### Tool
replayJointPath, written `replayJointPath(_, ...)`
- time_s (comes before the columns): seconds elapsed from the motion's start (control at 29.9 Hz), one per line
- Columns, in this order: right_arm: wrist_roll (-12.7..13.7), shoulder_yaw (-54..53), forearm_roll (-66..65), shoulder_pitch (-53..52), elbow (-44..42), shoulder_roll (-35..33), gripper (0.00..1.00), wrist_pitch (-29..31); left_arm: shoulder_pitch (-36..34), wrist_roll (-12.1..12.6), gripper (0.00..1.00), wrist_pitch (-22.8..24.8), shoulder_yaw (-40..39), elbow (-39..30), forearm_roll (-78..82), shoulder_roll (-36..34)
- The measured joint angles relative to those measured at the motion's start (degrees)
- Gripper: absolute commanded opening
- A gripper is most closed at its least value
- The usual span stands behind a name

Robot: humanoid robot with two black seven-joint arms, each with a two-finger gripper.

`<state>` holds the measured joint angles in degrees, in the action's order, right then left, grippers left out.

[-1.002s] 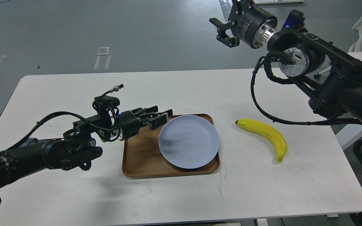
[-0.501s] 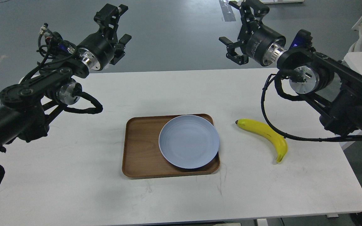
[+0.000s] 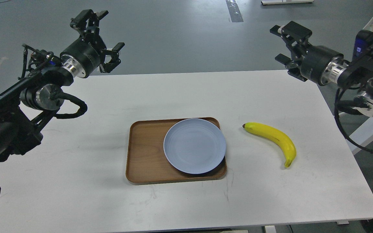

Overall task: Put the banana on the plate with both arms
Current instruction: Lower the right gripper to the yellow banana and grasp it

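The yellow banana (image 3: 274, 139) lies on the white table, right of the tray, dark tip pointing left. The pale blue-grey plate (image 3: 194, 145) sits empty on the right side of the brown wooden tray (image 3: 144, 155). My left gripper (image 3: 100, 37) is raised high at the far left, above the table's back edge, open and empty. My right gripper (image 3: 285, 45) is raised at the far right, near the table's back right corner, open and empty. Both are far from the banana and the plate.
The white table (image 3: 76, 181) spans the view, with grey floor behind. Another white table edge (image 3: 367, 129) stands to the right under my right arm.
My left arm lifted from beside the plate to high at the far left. My right arm swung rightward and back, away from the table's middle. Banana, plate and tray have not moved.
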<state>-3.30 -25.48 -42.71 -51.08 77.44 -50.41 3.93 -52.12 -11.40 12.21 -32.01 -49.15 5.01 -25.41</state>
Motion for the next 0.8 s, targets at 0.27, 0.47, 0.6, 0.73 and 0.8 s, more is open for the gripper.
replayJointPath(0.27, -1.44, 10.05, -29.79, 1.21, 4.44, -9.31, 1.00, -0.05, 0.50, -0.32, 0.98, 0.01, 0.55, -0.05, 0.55, -0.64)
replayJointPath(0.47, -2.61, 15.30, -40.18, 1.33, 3.42, -9.81, 1.00, -0.73, 0.52, -0.45, 0.98, -0.18, 0.63, -0.08, 0.68, -0.59)
replayJointPath(0.6, -2.67, 16.00, -45.58, 1.53, 1.24, -9.34, 0.99, -0.77, 0.53, -0.52, 0.98, -0.28, 0.63, -0.08, 0.70, -0.40)
replayJointPath(0.73, -3.04, 16.12, -53.01, 1.92, -0.61, -8.91, 0.98, -0.98, 0.53, -0.54, 0.98, -0.48, 0.63, -0.16, 0.71, -0.14)
replayJointPath(0.8, -3.95, 16.31, -55.21, 2.62, -1.09, -8.63, 0.98, -1.64, 0.58, -0.56, 0.98, -0.52, 0.63, -0.16, 0.70, -0.10)
